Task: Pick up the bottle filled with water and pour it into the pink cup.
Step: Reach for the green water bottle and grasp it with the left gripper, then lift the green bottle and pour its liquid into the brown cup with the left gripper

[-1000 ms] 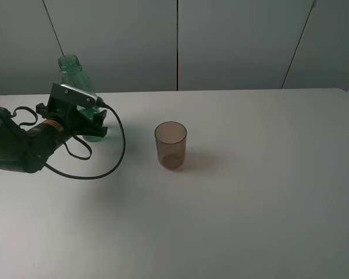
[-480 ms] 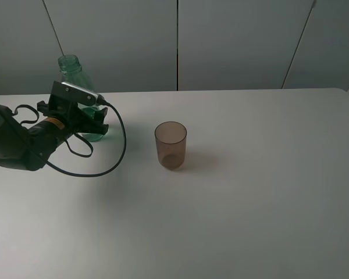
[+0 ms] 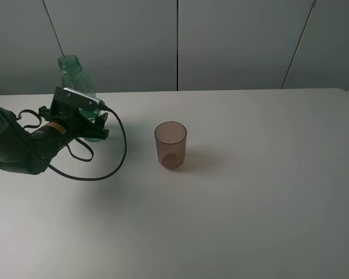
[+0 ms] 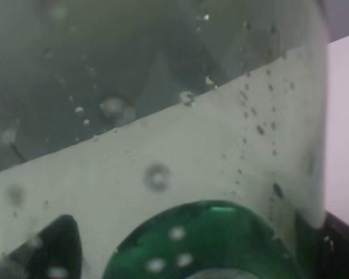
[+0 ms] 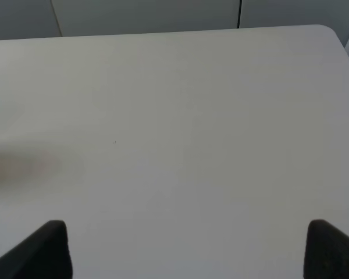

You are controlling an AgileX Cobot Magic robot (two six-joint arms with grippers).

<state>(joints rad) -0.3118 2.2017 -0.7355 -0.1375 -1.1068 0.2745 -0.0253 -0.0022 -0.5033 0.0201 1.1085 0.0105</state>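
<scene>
- The left gripper [image 3: 96, 124] straddles the green bottle [image 3: 70, 68] low down, a finger on either side; whether it grips cannot be told; the bottle stands upright near the far left corner of the table [image 3: 262, 192].
- The right gripper [image 5: 192, 253] hangs spread wide over bare tabletop.
- The pink cup [image 3: 170, 145] stands upright, apart from the bottle, nearer the far edge.

A pale, matte white table [image 3: 250, 209] fills the high view from three through six to nine o'clock. Its far edge runs straight across just above the middle and rounds into a corner near three. Behind it, toward twelve, stands a wall [image 3: 238, 40] of smooth grey panels, split by a thin upright seam [image 3: 177, 46] at twelve and two slanting seams, one at ten [image 3: 54, 29] and one at two [image 3: 299, 40]. The light is soft and even, the tabletop greyer toward six
</scene>
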